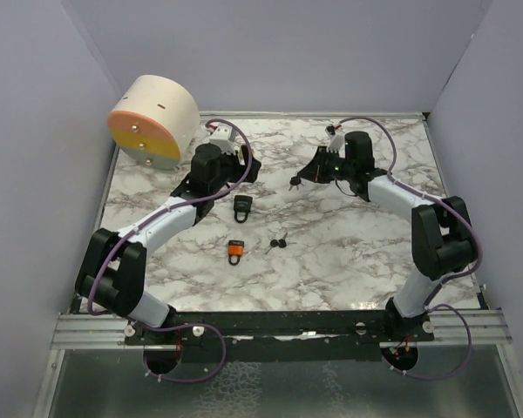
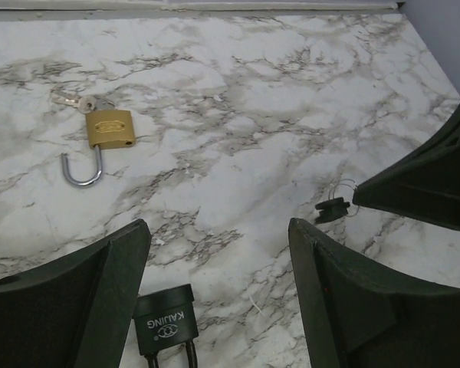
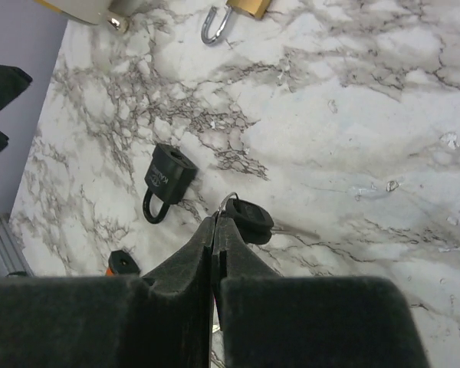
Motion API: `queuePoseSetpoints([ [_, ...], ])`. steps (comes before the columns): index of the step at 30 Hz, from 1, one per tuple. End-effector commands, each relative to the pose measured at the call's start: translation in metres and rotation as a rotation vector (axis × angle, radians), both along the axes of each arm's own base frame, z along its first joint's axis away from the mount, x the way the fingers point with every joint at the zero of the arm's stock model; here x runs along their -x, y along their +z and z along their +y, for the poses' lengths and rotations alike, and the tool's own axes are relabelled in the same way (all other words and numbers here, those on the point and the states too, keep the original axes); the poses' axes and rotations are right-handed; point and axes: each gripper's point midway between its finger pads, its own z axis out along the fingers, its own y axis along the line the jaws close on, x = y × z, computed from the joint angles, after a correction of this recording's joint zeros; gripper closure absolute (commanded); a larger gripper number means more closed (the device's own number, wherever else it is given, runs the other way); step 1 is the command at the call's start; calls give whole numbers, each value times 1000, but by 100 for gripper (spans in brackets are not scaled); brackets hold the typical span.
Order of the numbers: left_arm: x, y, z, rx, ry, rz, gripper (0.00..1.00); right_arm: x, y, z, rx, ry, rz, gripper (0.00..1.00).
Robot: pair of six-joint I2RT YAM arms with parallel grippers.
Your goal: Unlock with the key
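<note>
The white, grey-veined marble tabletop [image 1: 349,252] carries three padlocks. The black padlock marked KAIJING [image 2: 166,326] lies flat near the centre, shackle closed, directly below the left gripper [image 2: 217,228]. The left gripper is released: its two dark fingers [image 2: 69,307] stand wide apart above the tabletop, with nothing between them. The brass padlock [image 2: 110,128] lies farther out toward the back left. Its steel shackle [image 2: 80,172] is swung open and a silver key [image 2: 69,100] lies at its body. The orange padlock [image 1: 235,251] lies nearer the arm bases, well apart from the black padlock. A pair of black-headed keys [image 1: 277,245] lies just beside the orange padlock, on its right. The right gripper [image 3: 217,222] is clenched, fingers pressed fully together with no gap visible. The black-headed key on a thin wire ring [image 3: 249,220] sits at the fingertips, touching them, to the right of the black padlock and apart from it. Whether the fingertips actually pinch this key or its ring cannot be told from the views. A cream cylinder with an orange end face [image 1: 152,120] rests at the back left corner of the tabletop.
</note>
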Motion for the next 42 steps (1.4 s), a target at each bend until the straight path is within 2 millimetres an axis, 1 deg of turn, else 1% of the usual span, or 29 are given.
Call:
queuePoseSetpoints([
  [1,13,24,-30,81,-142,-76,25,-1,21,1,7,36,-141,99],
  [4,18,26,-38,72,-183,-106,25,5,30,1,1,52,-174,99],
  [8,25,24,-44,67,-233,-134,25,8,43,-1,-6,51,-201,99],
  [14,36,13,-53,79,-301,-135,27,10,63,-1,-20,43,-223,99],
  [19,41,5,-57,85,-324,-132,29,11,79,-1,-36,39,-243,99],
  [26,45,4,-63,97,-346,-166,31,14,100,2,-63,61,-280,99],
  [37,47,-10,-72,100,-374,-153,35,17,111,4,-75,77,-294,99],
  [42,50,-18,-83,85,-410,-163,35,19,116,5,-89,88,-293,99],
])
